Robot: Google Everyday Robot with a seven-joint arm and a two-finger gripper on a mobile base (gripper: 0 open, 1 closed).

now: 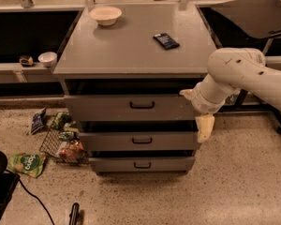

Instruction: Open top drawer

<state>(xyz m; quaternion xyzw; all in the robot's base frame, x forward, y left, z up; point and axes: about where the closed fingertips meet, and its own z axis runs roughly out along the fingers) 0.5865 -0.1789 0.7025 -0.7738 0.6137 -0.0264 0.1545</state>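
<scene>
The top drawer (pixel 112 108) is the widest grey front of three, just under the cabinet top, with a small black bar handle (pixel 142 105) at its centre. A dark gap shows above its front panel. My gripper (pixel 195 110) is at the right end of this drawer front, well to the right of the handle. Its two cream fingers are spread apart, one (pixel 185 93) near the drawer's upper right corner and one (pixel 205 127) hanging lower by the middle drawer (pixel 107 141). Nothing is between them. The bottom drawer (pixel 112 164) sits below.
On the cabinet top (pixel 131 55) are a white bowl (pixel 106 15) and a dark packet (pixel 166 41). A wire basket (pixel 61 144) and snack bags (pixel 27 163) lie on the floor at the left. A black table (pixel 253 13) stands at the right.
</scene>
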